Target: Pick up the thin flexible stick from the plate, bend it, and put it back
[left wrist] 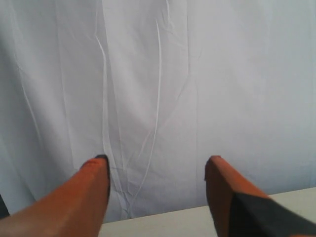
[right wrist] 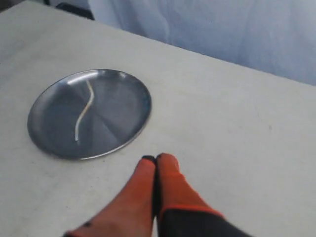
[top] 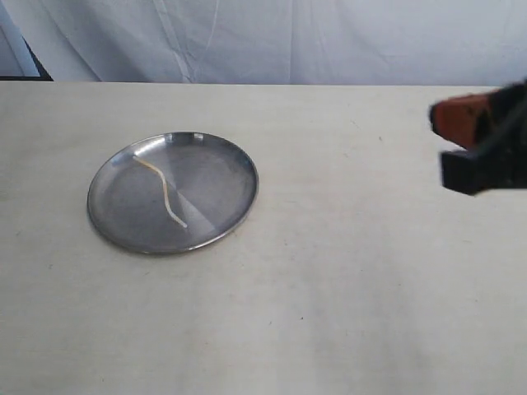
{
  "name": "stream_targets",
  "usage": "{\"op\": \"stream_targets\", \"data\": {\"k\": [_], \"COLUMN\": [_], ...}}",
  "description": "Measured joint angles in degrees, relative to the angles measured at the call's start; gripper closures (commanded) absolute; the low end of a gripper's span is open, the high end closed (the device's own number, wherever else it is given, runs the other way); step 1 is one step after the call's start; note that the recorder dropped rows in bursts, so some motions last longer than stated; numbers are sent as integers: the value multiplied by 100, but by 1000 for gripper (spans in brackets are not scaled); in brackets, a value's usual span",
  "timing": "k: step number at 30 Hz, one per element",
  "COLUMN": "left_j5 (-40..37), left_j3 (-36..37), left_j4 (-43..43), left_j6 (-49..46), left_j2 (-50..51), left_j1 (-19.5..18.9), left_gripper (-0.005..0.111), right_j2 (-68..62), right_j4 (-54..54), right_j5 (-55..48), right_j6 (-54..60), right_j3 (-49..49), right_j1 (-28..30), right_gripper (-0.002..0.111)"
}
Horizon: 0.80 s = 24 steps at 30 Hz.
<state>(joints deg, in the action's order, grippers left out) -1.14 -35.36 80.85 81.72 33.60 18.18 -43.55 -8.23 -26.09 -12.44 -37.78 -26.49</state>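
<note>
The thin flexible stick point(top: 163, 191) lies wavy across the plate point(top: 222, 156), a round silver dish left of the table's middle; both also show in the right wrist view, stick point(right wrist: 83, 111) inside plate point(right wrist: 129, 101). My right gripper point(right wrist: 156, 158) is shut with nothing between its orange fingers, hovering well to the right of the plate, and enters the exterior view at the right edge point(top: 476, 146). My left gripper point(left wrist: 157, 160) is open and empty, pointed at the white curtain, and does not appear in the exterior view.
A pale beige table point(top: 346, 280) carries only the plate. A white curtain point(top: 288, 37) hangs behind the far edge, with a dark corner point(top: 33, 67) at the back left.
</note>
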Motion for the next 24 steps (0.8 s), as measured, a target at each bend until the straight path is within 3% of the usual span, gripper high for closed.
{"op": "stream_targets", "data": {"k": [6, 12, 16, 24], "left_j5": [0, 0, 0, 0], "left_j3": [0, 0, 0, 0], "left_j4": [0, 0, 0, 0], "left_j6": [0, 0, 0, 0], "left_j2": [0, 0, 0, 0], "left_j1": [0, 0, 0, 0], "left_gripper": [51, 51, 51, 51], "right_j2": [2244, 4053, 4311, 4324], "right_j4": [645, 700, 671, 996], "right_j5": [319, 172, 149, 126], "right_j6": [-11, -27, -27, -17], "right_j3": [1672, 2368, 2731, 3655], "right_j1": [1384, 2334, 2629, 2680], "right_gripper": [108, 108, 108, 108]}}
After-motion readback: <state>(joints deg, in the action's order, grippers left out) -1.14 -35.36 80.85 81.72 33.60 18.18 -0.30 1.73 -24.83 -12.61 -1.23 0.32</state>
